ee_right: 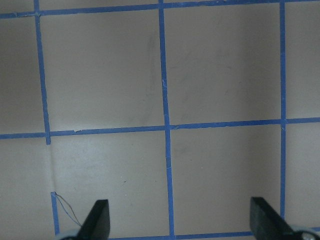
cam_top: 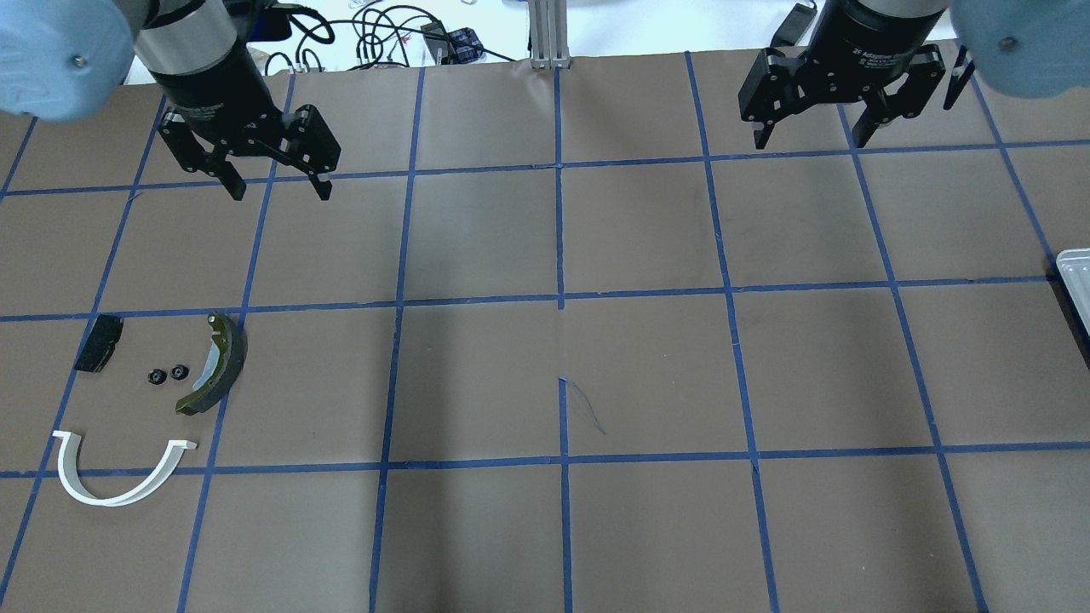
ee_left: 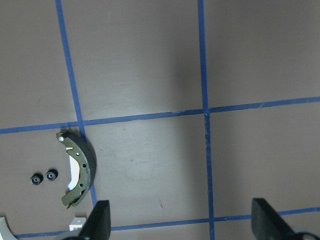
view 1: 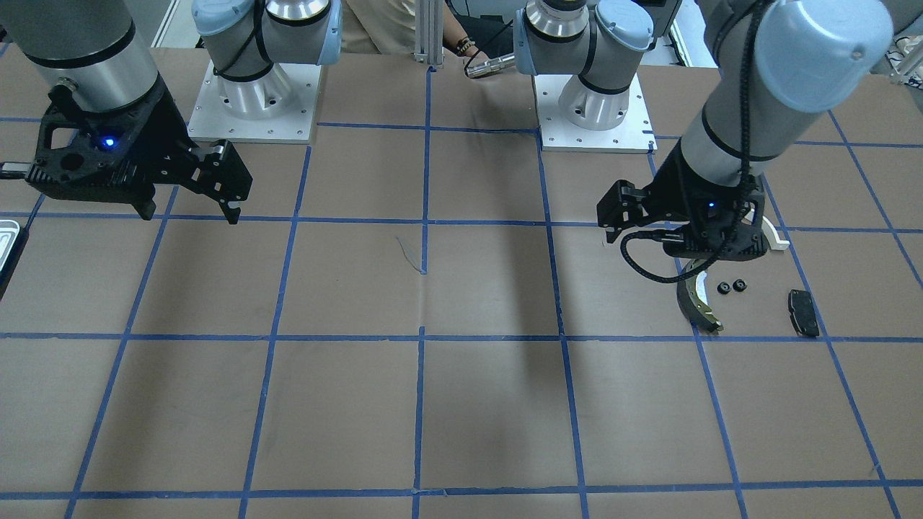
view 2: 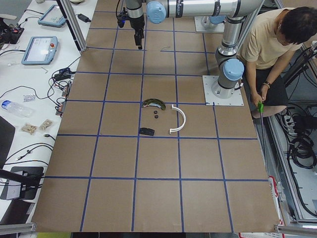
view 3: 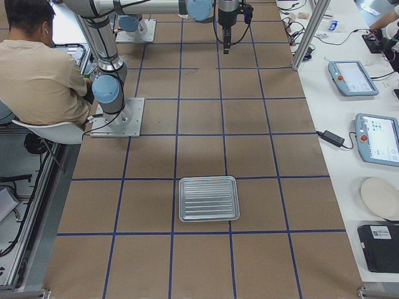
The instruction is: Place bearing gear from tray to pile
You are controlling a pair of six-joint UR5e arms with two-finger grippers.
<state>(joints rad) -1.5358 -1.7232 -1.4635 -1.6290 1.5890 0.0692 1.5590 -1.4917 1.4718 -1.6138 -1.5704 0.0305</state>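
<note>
Two small black bearing gears (cam_top: 168, 375) lie side by side on the table within the pile, between the black oblong pad (cam_top: 98, 344) and the grey-olive brake shoe (cam_top: 217, 364). The white plastic arch (cam_top: 111, 477) lies nearer the robot. The gears also show in the left wrist view (ee_left: 43, 177) and in the front view (view 1: 731, 287). The silver tray (view 3: 209, 198) lies far to the right with nothing on it; only its edge (cam_top: 1075, 272) shows overhead. My left gripper (cam_top: 279, 191) is open and empty, high beyond the pile. My right gripper (cam_top: 809, 140) is open and empty at the far right.
Blue tape divides the brown table into squares. The two arm bases (view 1: 252, 101) (view 1: 591, 108) stand at the robot's edge. An operator (view 2: 277, 44) sits by the bases. Side benches with pendants (view 3: 374, 137) flank the far edge.
</note>
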